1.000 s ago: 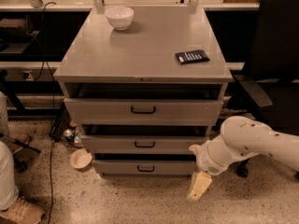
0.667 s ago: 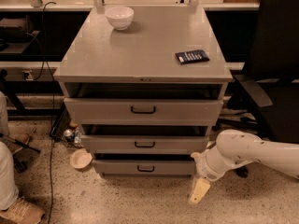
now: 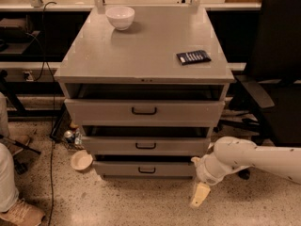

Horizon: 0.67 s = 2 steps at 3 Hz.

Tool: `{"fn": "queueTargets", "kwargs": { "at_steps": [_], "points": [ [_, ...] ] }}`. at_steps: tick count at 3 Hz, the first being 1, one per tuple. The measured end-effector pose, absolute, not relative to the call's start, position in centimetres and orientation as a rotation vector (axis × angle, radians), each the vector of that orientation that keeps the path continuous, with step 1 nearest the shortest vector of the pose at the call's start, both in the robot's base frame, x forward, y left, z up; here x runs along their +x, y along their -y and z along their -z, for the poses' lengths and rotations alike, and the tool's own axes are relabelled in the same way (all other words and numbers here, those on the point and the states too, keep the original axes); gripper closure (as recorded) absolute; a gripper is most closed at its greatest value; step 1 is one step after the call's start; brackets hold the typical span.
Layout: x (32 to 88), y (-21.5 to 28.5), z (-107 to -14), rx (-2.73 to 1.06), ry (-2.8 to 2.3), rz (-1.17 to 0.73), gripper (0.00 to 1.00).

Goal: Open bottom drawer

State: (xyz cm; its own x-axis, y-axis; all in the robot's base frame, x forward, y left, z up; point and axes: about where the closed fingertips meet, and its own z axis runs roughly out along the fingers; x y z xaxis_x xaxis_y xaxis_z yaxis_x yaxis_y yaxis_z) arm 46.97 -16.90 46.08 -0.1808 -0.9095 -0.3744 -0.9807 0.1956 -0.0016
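The grey cabinet [image 3: 141,51] has three drawers, each pulled out a little. The bottom drawer [image 3: 117,169] is the lowest, with a low grey front and a small black handle [image 3: 146,170] at its centre. My white arm [image 3: 244,160] reaches in from the right, low over the floor. The gripper [image 3: 200,195] hangs down just right of the bottom drawer's right end, below its front and apart from the handle. It holds nothing that I can see.
A white bowl [image 3: 120,17] and a dark packet [image 3: 193,56] lie on the cabinet top. A black office chair [image 3: 277,79] stands close on the right. A small bowl [image 3: 81,160] and a can [image 3: 69,135] sit on the floor at the left. A person's shoe [image 3: 19,213] is at bottom left.
My arm and gripper have sunk a little toward the floor beside the bottom drawer's right end. The drawers have not moved.
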Motion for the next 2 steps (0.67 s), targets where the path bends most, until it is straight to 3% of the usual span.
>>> {"fn": "queueTargets", "kwargs": {
  "at_steps": [2],
  "points": [
    [49.9,19.1,-35.8,-1.833,-2.047,-0.403,0.00]
  ]
}}
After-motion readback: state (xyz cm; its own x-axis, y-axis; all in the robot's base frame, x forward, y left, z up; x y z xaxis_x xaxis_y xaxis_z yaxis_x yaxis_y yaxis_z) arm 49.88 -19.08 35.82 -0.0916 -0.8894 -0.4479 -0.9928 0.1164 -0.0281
